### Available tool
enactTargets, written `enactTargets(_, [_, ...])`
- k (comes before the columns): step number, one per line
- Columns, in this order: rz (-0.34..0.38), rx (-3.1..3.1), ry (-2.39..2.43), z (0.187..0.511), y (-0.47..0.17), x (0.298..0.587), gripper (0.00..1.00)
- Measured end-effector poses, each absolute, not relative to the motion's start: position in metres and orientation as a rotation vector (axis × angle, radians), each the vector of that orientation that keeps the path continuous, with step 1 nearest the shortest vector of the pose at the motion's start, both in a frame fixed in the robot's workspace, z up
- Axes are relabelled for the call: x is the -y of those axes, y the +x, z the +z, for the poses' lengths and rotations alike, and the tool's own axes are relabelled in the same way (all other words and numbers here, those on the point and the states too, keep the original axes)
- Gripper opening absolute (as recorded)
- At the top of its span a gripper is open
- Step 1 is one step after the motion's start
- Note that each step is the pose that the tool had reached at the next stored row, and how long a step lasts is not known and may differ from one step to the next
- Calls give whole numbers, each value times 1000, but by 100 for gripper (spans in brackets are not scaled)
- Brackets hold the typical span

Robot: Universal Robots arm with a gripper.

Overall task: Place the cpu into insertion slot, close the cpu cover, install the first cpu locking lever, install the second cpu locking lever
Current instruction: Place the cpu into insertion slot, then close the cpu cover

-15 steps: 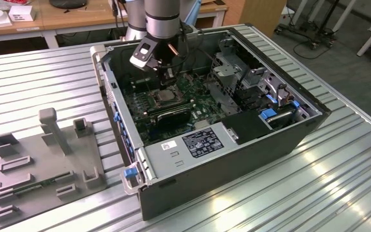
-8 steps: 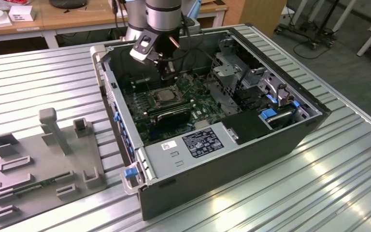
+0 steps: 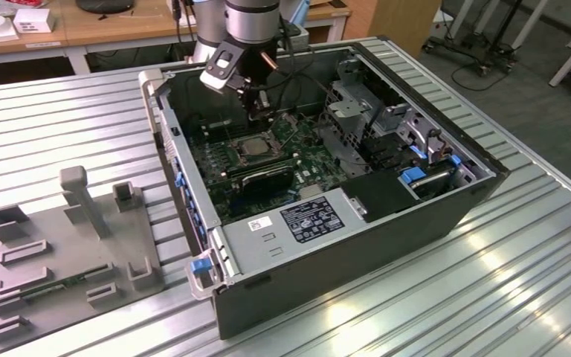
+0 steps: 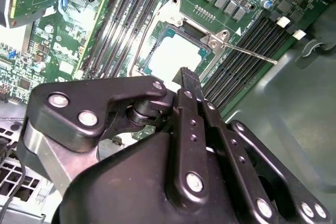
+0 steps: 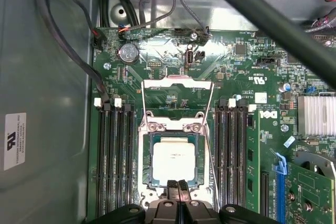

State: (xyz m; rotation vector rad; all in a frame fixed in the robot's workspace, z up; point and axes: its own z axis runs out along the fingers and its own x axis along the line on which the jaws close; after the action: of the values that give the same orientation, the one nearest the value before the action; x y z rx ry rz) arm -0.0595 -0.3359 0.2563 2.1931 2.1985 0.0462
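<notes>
The cpu (image 5: pixel 173 162) lies flat in the insertion slot (image 5: pixel 146 161) on the green board, its pale metal face up; both wrist views show it (image 4: pixel 176 56). The cpu cover (image 5: pixel 178 81), a thin silvery frame, looks raised on its hinge at the side of the socket away from the gripper, with the board visible through its window. A thin locking lever rod (image 4: pixel 252 53) sticks out free over the memory slots. My gripper (image 5: pixel 177 186) hangs just above the socket's near edge, its fingertips (image 4: pixel 186 74) shut together on nothing. In the exterior view the gripper (image 3: pixel 256 111) reaches into the open computer case.
Long black memory slots (image 5: pixel 113 156) flank the socket on both sides. Cables (image 5: pixel 68 51) run along the case wall. A finned heat sink (image 5: pixel 317 114) and a blue latch (image 5: pixel 278 166) sit to one side. A grey fixture plate (image 3: pixel 68 253) lies on the table at the exterior view's left.
</notes>
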Motion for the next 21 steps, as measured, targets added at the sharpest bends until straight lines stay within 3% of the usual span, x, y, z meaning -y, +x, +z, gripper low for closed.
enactTargets(21, [46, -2198, 2193, 263, -54, 336, 10])
